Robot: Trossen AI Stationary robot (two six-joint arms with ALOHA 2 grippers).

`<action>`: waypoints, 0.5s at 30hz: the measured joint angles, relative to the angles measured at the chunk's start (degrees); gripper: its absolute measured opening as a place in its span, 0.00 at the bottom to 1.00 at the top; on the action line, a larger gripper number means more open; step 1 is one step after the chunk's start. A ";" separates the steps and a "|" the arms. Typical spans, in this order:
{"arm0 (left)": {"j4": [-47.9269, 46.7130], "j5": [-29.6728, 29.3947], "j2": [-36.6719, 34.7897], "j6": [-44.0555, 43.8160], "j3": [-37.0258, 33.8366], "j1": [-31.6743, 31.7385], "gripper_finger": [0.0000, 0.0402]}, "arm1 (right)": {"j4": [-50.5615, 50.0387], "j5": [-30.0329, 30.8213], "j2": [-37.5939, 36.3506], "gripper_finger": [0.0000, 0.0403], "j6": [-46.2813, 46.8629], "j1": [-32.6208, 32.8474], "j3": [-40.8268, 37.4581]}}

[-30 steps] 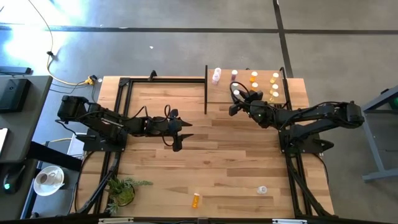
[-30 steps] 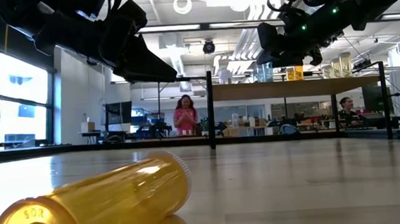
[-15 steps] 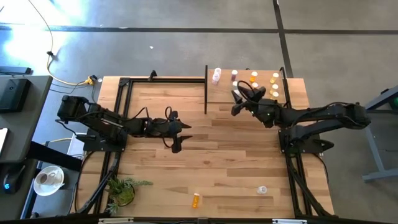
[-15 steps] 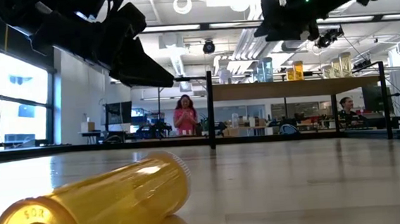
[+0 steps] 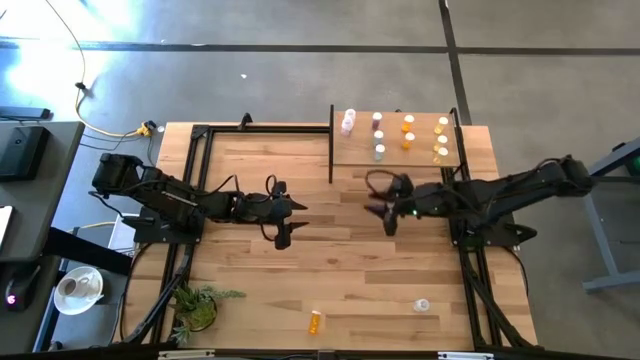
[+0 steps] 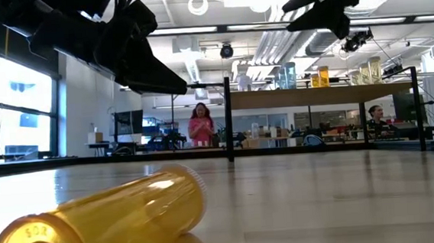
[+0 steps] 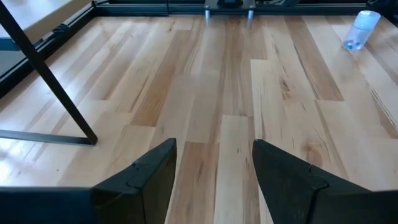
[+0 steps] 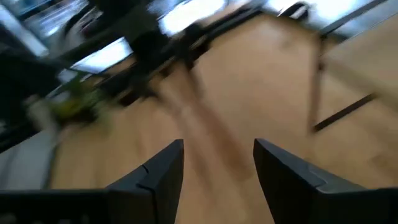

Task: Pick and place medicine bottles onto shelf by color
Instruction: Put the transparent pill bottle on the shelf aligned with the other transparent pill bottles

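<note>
The orange medicine bottle [image 5: 315, 321] is seen lying near the counter's [image 5: 330, 260] front edge. It is judged light, stiff, slippery; its body should be gripped. Left gripper [image 7: 213, 180] and right gripper [image 8: 217, 165] are released, empty.

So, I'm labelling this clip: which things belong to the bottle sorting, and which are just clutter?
Job:
light-wood shelf with white-capped sorted bottles
orange bottle lying down
clear bottle

Clutter:
green leafy plant
white cup
</note>
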 joint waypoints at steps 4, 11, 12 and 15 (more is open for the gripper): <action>0.00 0.00 0.00 -0.13 0.00 0.02 0.50 | -3.47 -2.88 0.00 0.46 5.53 4.94 0.22; 0.00 0.00 0.00 -0.04 0.00 0.02 0.50 | -11.91 -1.20 0.00 0.46 18.24 14.51 0.22; 0.00 0.00 0.00 -0.07 0.00 0.02 0.50 | -13.50 -0.91 0.00 0.46 20.34 15.89 0.22; 0.01 0.00 0.00 -0.13 0.00 0.02 0.50 | -17.99 0.51 0.00 0.46 25.39 20.28 0.22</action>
